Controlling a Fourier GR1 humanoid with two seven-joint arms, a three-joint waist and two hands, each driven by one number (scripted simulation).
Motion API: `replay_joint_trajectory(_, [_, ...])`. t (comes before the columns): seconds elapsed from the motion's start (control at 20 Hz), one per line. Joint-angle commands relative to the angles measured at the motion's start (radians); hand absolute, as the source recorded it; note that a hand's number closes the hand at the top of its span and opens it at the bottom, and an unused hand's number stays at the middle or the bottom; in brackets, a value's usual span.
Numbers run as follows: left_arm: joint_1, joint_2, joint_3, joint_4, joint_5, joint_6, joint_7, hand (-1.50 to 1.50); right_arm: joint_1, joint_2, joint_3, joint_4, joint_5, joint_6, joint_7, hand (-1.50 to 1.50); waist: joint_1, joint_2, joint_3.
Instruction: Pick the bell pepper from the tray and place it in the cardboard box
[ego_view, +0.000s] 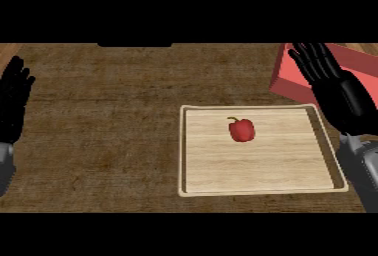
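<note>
Small red bell pepper (241, 130) with green stem lies loose in upper middle of the pale square wooden tray (258, 187) on the brown wooden counter (103, 125), nothing touching it. Right hand (332, 85), fingers straight and slightly spread, holds nothing beside the tray, overlapping the reddish-pink box (295, 75), probably staged to reach. Left hand (13, 100) rests open at left edge.

Both your hands are open, holding nothing.
Your left hand (15, 102) rests fingers-up at the left edge; your right hand (332, 87) is raised opposite, fingers straight.
</note>
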Motion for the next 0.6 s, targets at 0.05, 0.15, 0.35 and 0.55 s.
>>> replay_joint_trajectory(0.05, [0.011, -0.054, -0.092, -0.061, -0.022, -0.065, -0.032, 0.0, 0.1, 0.071, 0.088, -0.015, 0.177, -0.206, 0.055, -1.5, 0.001, -0.013, 0.028])
replay_joint_trajectory(0.15, [-0.037, -0.06, -0.148, -0.074, -0.034, -0.122, -0.041, 0.0, 0.136, 0.089, 0.109, 0.037, 0.265, -0.316, 0.089, -1.5, -0.026, -0.01, 0.027])
replay_joint_trajectory(0.35, [0.004, -0.085, -0.208, -0.084, -0.039, -0.155, -0.051, 0.0, 0.148, -0.106, 0.119, 0.093, 0.506, -0.372, 0.059, -1.5, -0.095, -0.01, -0.005])
replay_joint_trajectory(0.55, [0.026, -0.114, -0.265, -0.108, -0.046, -0.186, -0.066, 0.0, 0.232, -0.141, 0.195, 0.135, 0.777, -0.572, 0.106, -1.5, -0.066, -0.022, 0.013])
